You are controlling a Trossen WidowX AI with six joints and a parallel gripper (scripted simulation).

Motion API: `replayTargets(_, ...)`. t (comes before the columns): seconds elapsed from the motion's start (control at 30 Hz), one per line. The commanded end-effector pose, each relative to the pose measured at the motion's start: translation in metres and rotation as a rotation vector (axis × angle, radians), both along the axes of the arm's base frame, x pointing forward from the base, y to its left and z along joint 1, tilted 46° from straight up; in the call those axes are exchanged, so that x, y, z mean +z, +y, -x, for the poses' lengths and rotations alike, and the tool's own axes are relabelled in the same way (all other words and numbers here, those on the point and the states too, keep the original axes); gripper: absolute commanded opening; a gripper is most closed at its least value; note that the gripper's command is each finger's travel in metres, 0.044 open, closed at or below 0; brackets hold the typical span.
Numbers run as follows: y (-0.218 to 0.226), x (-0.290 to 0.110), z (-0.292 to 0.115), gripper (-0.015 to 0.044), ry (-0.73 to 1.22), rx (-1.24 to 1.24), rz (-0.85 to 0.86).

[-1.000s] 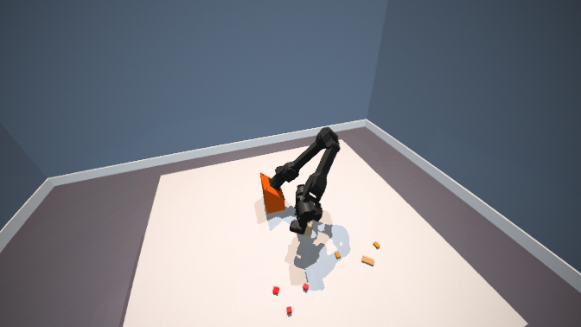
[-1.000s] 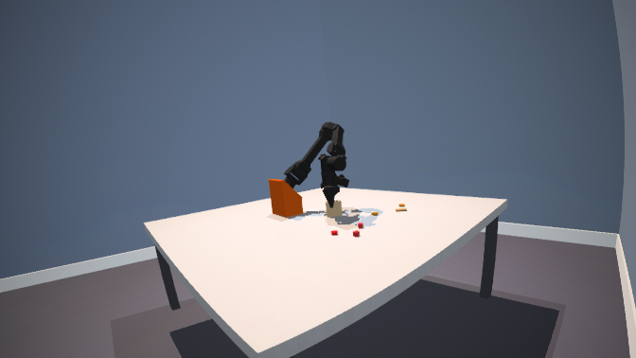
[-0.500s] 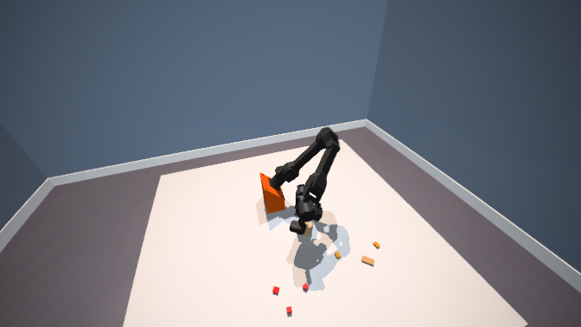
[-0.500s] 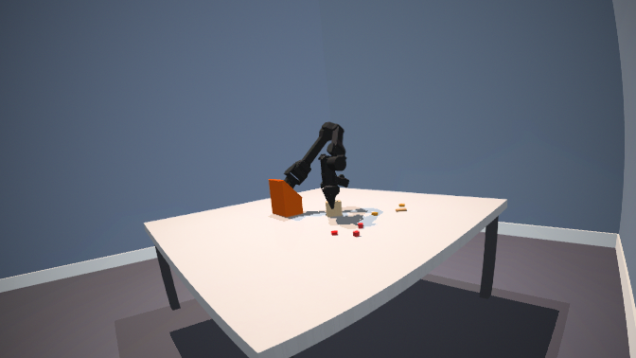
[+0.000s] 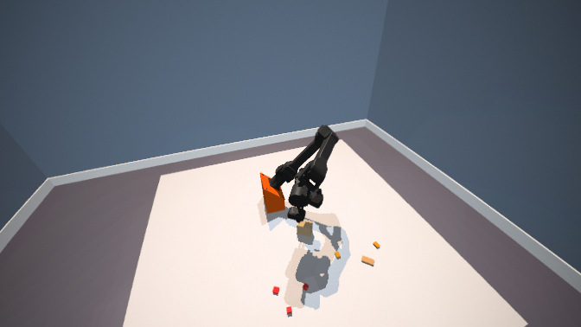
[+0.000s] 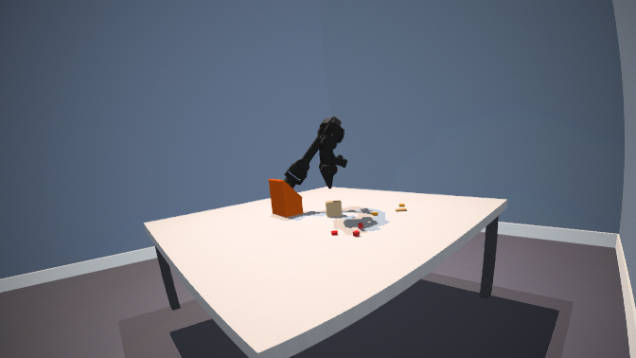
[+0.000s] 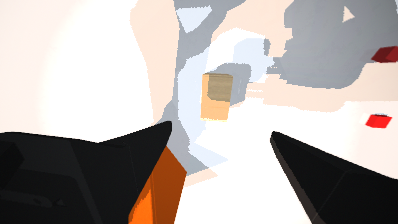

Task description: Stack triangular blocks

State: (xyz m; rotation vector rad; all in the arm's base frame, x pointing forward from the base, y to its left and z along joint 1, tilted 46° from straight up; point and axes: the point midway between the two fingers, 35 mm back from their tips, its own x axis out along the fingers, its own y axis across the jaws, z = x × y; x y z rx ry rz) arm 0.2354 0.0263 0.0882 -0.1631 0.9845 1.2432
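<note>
Blue-grey walls and a dark floor are framing the white table [image 6: 265, 265] where I am working. My gripper [image 6: 329, 184] is hanging in the air with its jaws spread wide and nothing between them, pointing down above the tan square block [image 6: 333, 208]. That block, the two triangular pieces seemingly stacked, is standing on the table near its middle, apart from my fingers; from the wrist view [image 7: 217, 96] it is lying between and beyond the two dark fingertips, its top darker than its lit side. Whether its ends are sitting even I cannot tell. An orange wedge-shaped stand [image 5: 272, 193] is rising just beside my arm's base, well apart from the block. Three small red cubes [image 5: 276, 290] are lying scattered nearer the table's front, and a few small orange pieces [image 5: 367, 259] are resting off to one side.
</note>
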Motion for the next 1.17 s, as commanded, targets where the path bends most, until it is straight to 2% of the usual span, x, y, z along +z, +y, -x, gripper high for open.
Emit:
replayTargets(0.0, -0.0160, 0.0199, 0.0021, 0.0440, -0.015, 0.010, 0.003)
replayTargets(1.13, -0.0123, 0.0133, 0.0004, 0.0440, -0.010, -0.004, -0.001)
